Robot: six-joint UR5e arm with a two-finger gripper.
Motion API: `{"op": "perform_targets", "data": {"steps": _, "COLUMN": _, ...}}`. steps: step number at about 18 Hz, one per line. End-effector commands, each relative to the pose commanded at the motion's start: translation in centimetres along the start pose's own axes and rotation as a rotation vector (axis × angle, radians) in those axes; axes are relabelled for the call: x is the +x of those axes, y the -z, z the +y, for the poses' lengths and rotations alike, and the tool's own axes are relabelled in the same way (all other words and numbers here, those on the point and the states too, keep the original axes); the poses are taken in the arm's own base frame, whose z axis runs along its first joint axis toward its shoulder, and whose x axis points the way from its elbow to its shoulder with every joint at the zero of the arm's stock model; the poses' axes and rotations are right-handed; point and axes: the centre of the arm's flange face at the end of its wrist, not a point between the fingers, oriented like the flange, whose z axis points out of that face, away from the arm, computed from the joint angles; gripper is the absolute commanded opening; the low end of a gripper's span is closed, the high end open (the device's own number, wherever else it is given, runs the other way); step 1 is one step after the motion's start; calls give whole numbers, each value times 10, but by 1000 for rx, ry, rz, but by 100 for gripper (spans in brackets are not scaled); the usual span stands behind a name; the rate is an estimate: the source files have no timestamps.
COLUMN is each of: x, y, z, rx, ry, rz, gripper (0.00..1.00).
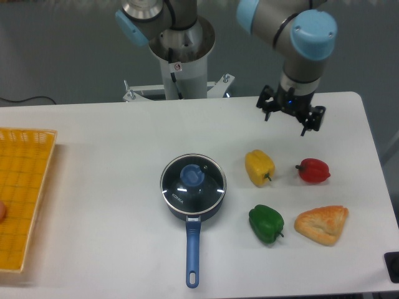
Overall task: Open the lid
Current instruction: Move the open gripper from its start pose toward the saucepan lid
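The lid [193, 185] is a round clear glass disc with a metal rim and a blue knob at its centre. It rests flat on a dark blue saucepan [192, 215] whose long handle points toward the table's front edge. My gripper [287, 121] hangs above the table's far right part, well up and to the right of the lid. Its two dark fingers stand apart with nothing between them, so it is open.
A yellow pepper [259, 167], a red pepper [313, 170], a green pepper [266, 223] and a piece of bread [322, 224] lie right of the pan. A yellow basket [22, 187] sits at the left edge. The robot base [181, 62] stands behind the table.
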Motion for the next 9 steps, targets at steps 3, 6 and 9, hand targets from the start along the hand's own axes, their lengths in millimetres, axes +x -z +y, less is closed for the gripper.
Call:
{"op": "perform_targets", "data": {"steps": 3, "x": 23, "y": -6, "z": -14, "rx": 4, "ry": 12, "rz": -2, "gripper": 100}}
{"op": "perform_targets", "data": {"steps": 6, "x": 47, "y": -6, "z": -32, "rx": 5, "ry": 23, "rz": -2, "gripper": 100}}
{"op": "perform_targets", "data": {"steps": 9, "x": 71, "y": -10, "z": -36, "rx": 2, "ry": 28, "rz": 11, "gripper": 100}}
